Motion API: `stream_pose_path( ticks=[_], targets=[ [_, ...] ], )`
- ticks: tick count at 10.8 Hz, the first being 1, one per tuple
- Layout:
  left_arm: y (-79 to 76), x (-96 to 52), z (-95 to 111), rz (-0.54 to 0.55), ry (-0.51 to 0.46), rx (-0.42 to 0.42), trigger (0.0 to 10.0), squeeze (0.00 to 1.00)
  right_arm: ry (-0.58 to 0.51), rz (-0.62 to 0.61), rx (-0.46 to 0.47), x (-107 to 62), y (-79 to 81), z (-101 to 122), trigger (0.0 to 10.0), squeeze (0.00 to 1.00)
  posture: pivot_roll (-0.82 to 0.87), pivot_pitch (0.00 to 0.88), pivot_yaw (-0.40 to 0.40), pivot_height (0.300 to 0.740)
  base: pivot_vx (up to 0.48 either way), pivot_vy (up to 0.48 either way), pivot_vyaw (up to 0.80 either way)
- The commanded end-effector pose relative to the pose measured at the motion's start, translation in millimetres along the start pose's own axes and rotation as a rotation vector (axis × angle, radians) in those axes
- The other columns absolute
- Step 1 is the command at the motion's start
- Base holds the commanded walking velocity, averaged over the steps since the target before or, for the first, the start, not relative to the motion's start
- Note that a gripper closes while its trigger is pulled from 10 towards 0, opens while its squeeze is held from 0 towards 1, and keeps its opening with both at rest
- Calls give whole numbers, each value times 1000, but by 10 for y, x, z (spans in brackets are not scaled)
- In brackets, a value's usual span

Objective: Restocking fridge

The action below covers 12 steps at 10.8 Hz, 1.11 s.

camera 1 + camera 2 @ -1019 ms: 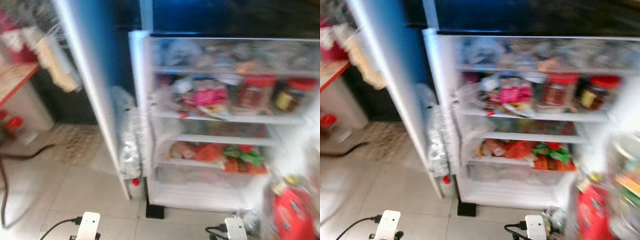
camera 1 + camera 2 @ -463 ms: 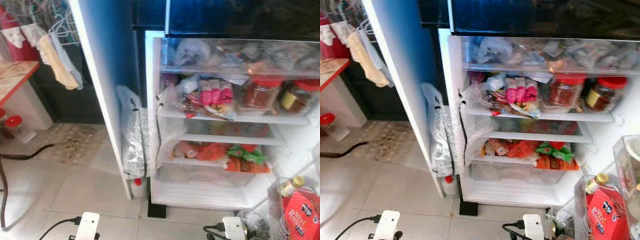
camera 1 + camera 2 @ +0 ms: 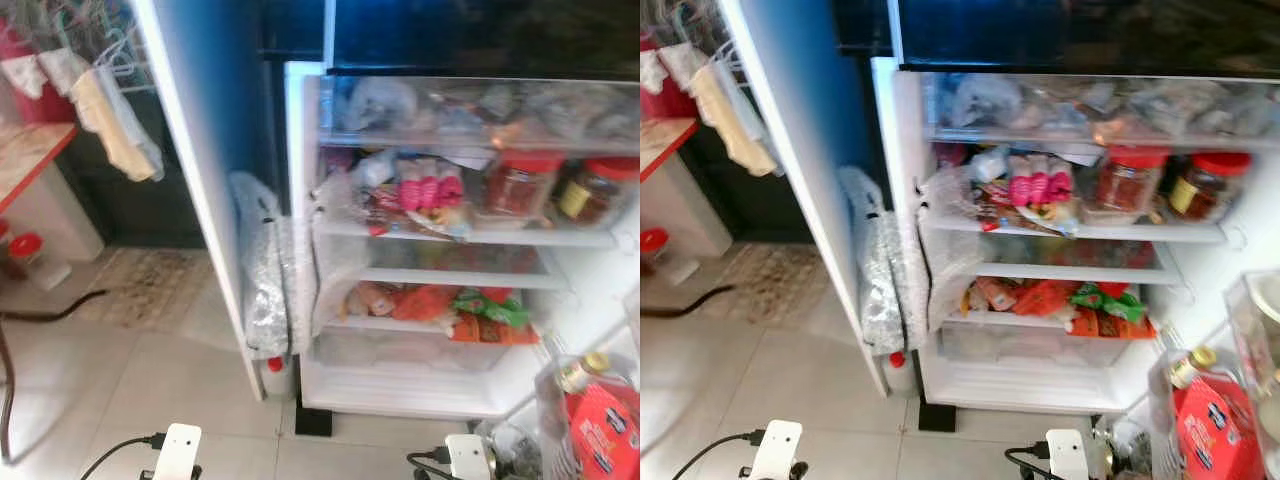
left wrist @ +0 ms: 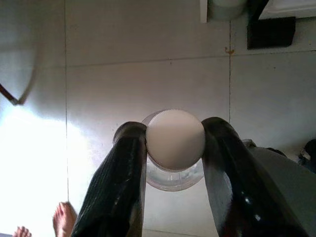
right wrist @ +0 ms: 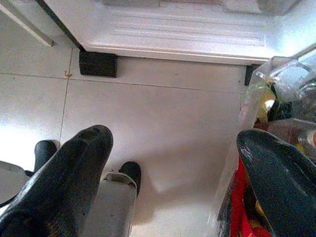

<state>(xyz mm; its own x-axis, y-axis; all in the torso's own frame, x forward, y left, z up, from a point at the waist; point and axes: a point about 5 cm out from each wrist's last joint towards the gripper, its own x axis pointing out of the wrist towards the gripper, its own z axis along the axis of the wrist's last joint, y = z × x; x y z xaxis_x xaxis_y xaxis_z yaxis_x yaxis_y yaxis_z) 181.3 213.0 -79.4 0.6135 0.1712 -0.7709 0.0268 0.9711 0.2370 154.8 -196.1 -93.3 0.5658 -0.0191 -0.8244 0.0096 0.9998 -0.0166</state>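
The fridge (image 3: pixel 400 392) stands open before me, its door swung out to the right. Two red-lidded jars (image 3: pixel 515 185) and a pink packet (image 3: pixel 425 190) sit on an upper shelf. Orange and green packets (image 3: pixel 440 302) lie on the shelf below. In the left wrist view my left gripper (image 4: pixel 174 129) is shut on a clear bottle with a white cap (image 4: pixel 175 143), held above the floor tiles. My right gripper (image 5: pixel 174 138) is open over the floor, just in front of the fridge's base.
At the right, a clear door rack holds a red packet (image 3: pixel 605 430) and a gold-capped bottle (image 3: pixel 583 372). Clear bubble wrap (image 3: pixel 265 290) and a small red-capped bottle (image 3: pixel 274 372) are by the fridge's left side. A table (image 3: pixel 30 160), hanging cloths (image 3: pixel 115 125) and a black cable (image 3: pixel 50 308) are at the left. A person's toes (image 4: pixel 64 219) are near.
The head camera has swung a little and the picture is sharper than a second ago. The fridge's contents and both arms look unmoved.
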Motion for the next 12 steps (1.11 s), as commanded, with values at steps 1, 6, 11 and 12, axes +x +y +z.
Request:
stream_pose_path(
  ticks=[1, 6, 11, 12],
  targets=[
    [5, 2, 19, 1, -13, 16, 10000, 0, 12, -1, 13, -6, -1, -34, 10000, 0, -101, 6, -10, 740, 0, 0, -788],
    [34, 1, 0, 0, 0, 19, 10000, 0, 7, -3, -3, -7, -3, -29, 10000, 0, -102, 0, -10, 740, 0, 0, 0],
    [31, -4, -27, 1, 8, 15, 10000, 0, 14, -4, -8, -7, -4, -36, 10000, 0, -102, 2, -11, 740, 0, 0, 0],
    [31, -3, -25, 1, 9, 14, 10000, 0, 14, -4, -9, -7, -6, -33, 10000, 0, -101, 8, -12, 740, 0, 0, 0]
  ],
)
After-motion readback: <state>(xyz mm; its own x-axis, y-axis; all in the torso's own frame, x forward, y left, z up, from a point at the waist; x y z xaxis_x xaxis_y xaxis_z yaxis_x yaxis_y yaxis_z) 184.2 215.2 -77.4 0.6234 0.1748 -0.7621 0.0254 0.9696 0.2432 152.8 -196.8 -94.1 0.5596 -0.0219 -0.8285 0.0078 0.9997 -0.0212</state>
